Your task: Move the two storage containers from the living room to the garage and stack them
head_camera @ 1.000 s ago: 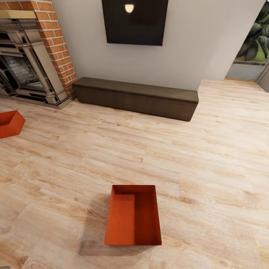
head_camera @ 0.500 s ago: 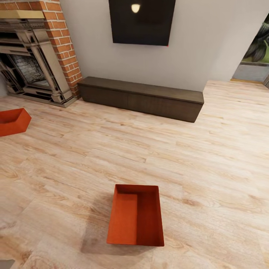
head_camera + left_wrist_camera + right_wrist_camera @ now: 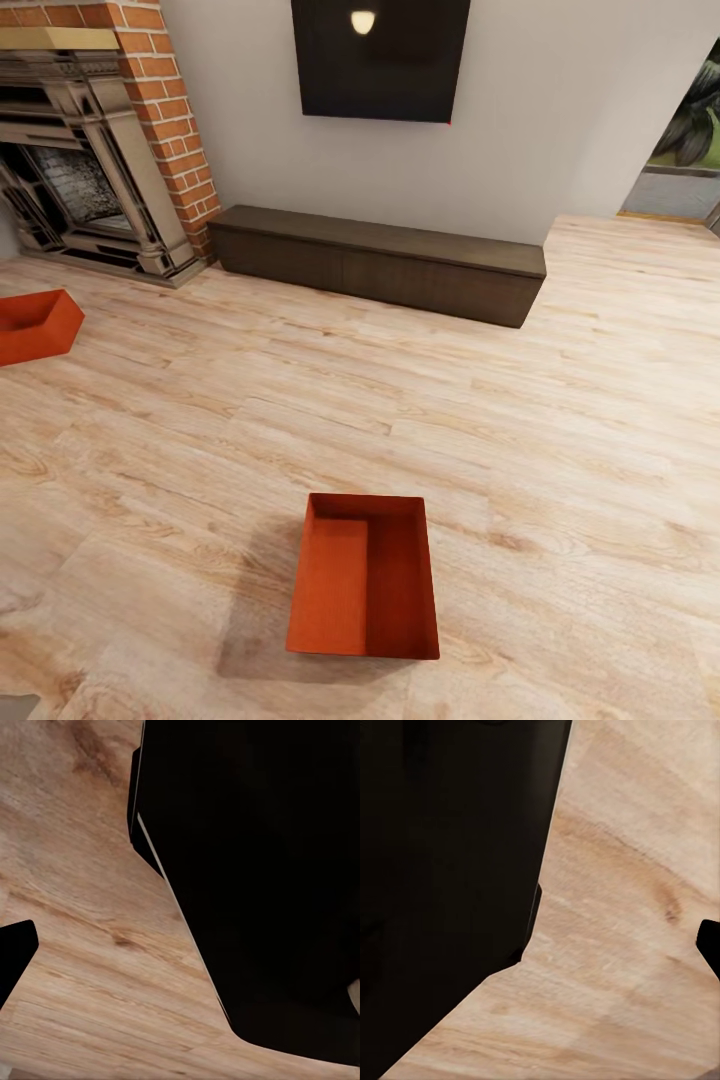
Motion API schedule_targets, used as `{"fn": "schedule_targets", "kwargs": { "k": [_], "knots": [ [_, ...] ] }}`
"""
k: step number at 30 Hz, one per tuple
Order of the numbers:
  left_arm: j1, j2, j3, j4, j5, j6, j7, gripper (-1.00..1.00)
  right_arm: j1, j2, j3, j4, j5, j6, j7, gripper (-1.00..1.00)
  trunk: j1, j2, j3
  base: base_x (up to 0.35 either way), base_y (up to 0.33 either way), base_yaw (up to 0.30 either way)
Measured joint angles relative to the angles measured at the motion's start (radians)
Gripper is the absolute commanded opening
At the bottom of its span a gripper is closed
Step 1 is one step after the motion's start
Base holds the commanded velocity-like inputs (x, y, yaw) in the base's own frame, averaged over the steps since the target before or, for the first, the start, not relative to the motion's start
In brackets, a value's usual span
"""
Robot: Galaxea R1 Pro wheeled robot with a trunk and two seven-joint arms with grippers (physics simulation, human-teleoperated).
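Observation:
I am in the living room. One orange-red storage container (image 3: 364, 577) sits open-topped on the light wood planks, low in the head view, just ahead of me. The other storage container (image 3: 36, 325) lies at the far left edge near the fireplace, partly cut off by the frame. In the left wrist view a dark fingertip (image 3: 13, 949) sits at the picture's edge over bare planks. The right wrist view likewise has a dark fingertip (image 3: 709, 943) at its edge. Nothing lies between the fingers. The garage is out of view.
A red brick fireplace (image 3: 95, 140) stands at the back left. A long dark low cabinet (image 3: 380, 262) runs along the wall under a black TV (image 3: 380, 58). A doorway with greenery (image 3: 685, 150) opens at the far right. My dark body (image 3: 255, 870) looms in both wrist views.
The whole head picture slid a little to the right a second ago, so the camera moved. It has held still since. Both containers stay put on the planks.

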Motion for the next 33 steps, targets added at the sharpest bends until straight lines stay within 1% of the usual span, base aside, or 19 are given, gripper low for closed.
{"fn": "schedule_targets", "kwargs": {
  "k": [14, 15, 17, 19, 21, 23, 25, 26, 27, 29, 31, 33],
  "knots": [
    [0.000, 0.002, 0.000, -0.001, 0.001, 0.000, 0.000, 1.00, 0.000, 0.005, -0.001, 0.000, -0.002, 0.000, -0.001, 1.00, 0.000, 0.000, 0.000, 0.000, 0.000, 0.000],
    [0.000, 0.011, 0.002, -0.032, 0.003, 0.001, 0.001, 1.00, 0.003, -0.010, -0.006, -0.004, -0.006, 0.015, -0.036, 1.00, 0.000, 0.000, 0.000, 0.000, 0.000, 0.000],
    [0.000, 0.019, 0.002, -0.065, 0.001, 0.002, 0.002, 1.00, -0.005, -0.018, -0.007, -0.005, -0.007, 0.022, -0.057, 1.00, 0.000, 0.000, 0.000, 0.000, 0.000, 0.000],
    [0.000, 0.033, 0.003, -0.108, 0.000, 0.004, 0.002, 1.00, -0.027, -0.041, -0.008, -0.006, -0.011, 0.031, -0.080, 1.00, 0.000, 0.000, 0.000, 0.000, 0.000, 0.000],
    [-0.001, 0.065, 0.006, -0.176, 0.000, 0.013, 0.002, 1.00, -0.068, -0.068, -0.008, -0.015, -0.020, 0.037, -0.101, 1.00, 0.000, 0.000, 0.000, 0.000, 0.000, 0.000],
    [-0.002, 0.084, 0.007, -0.217, 0.002, 0.021, 0.002, 1.00, -0.095, -0.078, -0.008, -0.023, -0.025, 0.035, -0.109, 1.00, 0.000, 0.000, 0.000, 0.000, 0.000, 0.000],
    [-0.011, 0.113, 0.009, -0.268, 0.004, 0.072, 0.003, 1.00, -0.161, -0.089, -0.007, -0.042, -0.030, 0.033, -0.141, 1.00, 0.000, 0.000, 0.000, 0.000, 0.000, 0.000],
    [-0.025, 0.126, 0.010, -0.281, 0.003, 0.111, 0.003, 1.00, -0.195, -0.091, -0.008, -0.049, -0.031, 0.032, -0.164, 1.00, 0.000, 0.000, 0.000, 0.000, 0.000, 0.000],
    [-0.056, 0.142, 0.012, -0.294, 0.002, 0.160, 0.004, 1.00, -0.238, -0.094, -0.007, -0.056, -0.032, 0.028, -0.193, 1.00, 0.000, 0.000, 0.000, 0.000, 0.000, 0.000],
    [-0.083, 0.151, 0.012, -0.297, 0.002, 0.183, 0.004, 1.00, -0.268, -0.096, -0.010, -0.062, -0.034, 0.022, -0.205, 1.00, 0.000, 0.000, 0.000, 0.000, 0.000, 0.000],
    [-0.134, 0.168, 0.014, -0.300, 0.002, 0.210, 0.005, 1.00, -0.327, -0.097, -0.008, -0.070, -0.033, 0.004, -0.222, 1.00, 0.000, 0.000, 0.000, 0.000, 0.000, 0.000],
    [-0.161, 0.177, 0.017, -0.300, 0.002, 0.218, 0.005, 1.00, -0.359, -0.098, -0.010, -0.072, -0.034, -0.002, -0.227, 1.00, 0.000, 0.000, 0.000, 0.000, 0.000, 0.000]
  ]
}}
